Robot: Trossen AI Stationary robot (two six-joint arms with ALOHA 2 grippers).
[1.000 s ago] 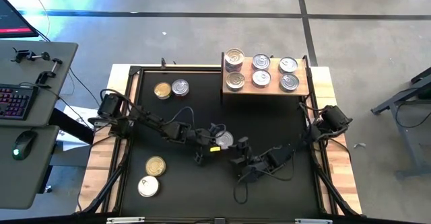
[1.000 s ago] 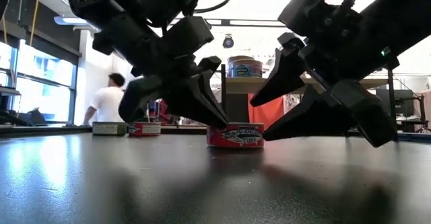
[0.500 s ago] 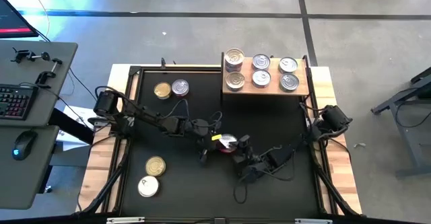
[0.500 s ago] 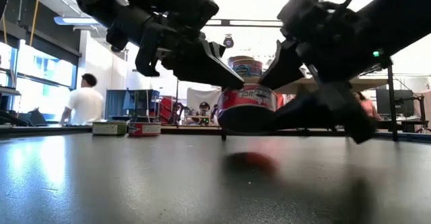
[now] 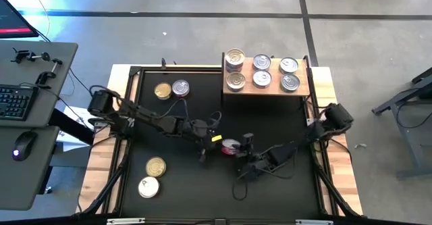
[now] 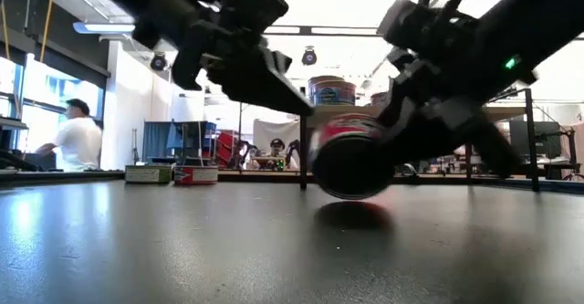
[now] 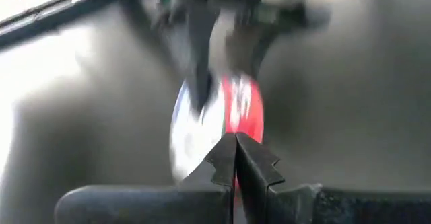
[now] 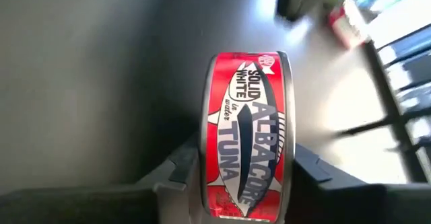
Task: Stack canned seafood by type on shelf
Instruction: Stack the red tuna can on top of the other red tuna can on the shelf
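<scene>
At table centre, the right gripper (image 5: 237,151) has just pinched a red tuna tin (image 5: 230,146), tipped on edge and lifted. The left gripper (image 5: 210,142), pressed together, has let go. The shelf (image 5: 271,68) waits at one o'clock.

Red tuna tin (image 8: 246,136) (silver rims)
</scene>
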